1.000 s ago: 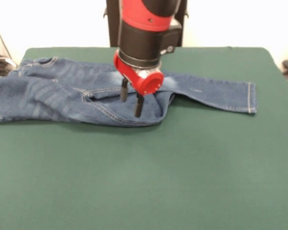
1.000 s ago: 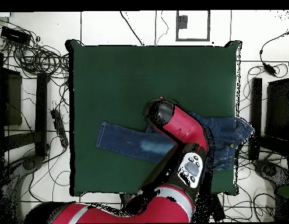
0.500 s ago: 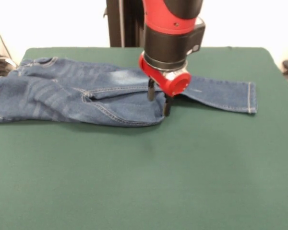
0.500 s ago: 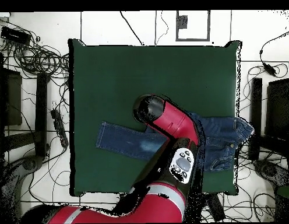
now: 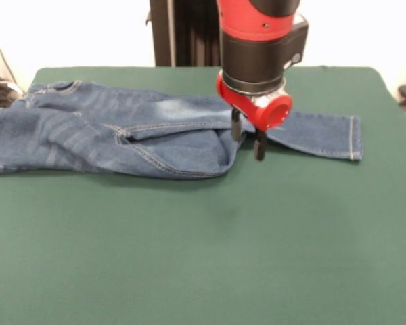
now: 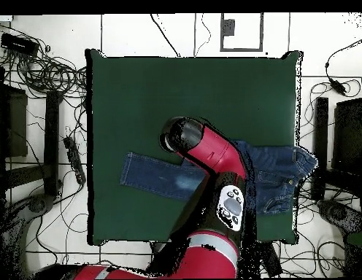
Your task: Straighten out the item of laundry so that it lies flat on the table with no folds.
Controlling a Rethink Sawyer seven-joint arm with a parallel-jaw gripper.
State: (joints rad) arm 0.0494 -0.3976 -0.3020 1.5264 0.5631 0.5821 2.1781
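Observation:
The item of laundry, a small pair of dark blue jeans (image 5: 108, 132), lies along the far part of the green table (image 5: 203, 257). Its waist is at the left edge. One leg (image 5: 318, 132) stretches out straight to the right, while the other is folded back on itself and ends in a rounded fold (image 5: 220, 159). My gripper (image 5: 247, 137) hangs open just right of that fold, over the bare table just in front of the straight leg, with nothing between its fingers. In the overhead view the arm's wrist (image 6: 182, 136) hides the fingers, and the jeans (image 6: 155, 175) show on both sides of the arm.
The jeans' waist reaches the table's left edge in the front view. A black stand (image 5: 183, 34) rises behind the table. Overhead, cables (image 6: 49, 69) and dark equipment (image 6: 12, 120) lie on the floor around the table (image 6: 191, 80).
My gripper has moved to the right, from above the folded leg to just past its fold. The fingers stay open and the jeans have not shifted.

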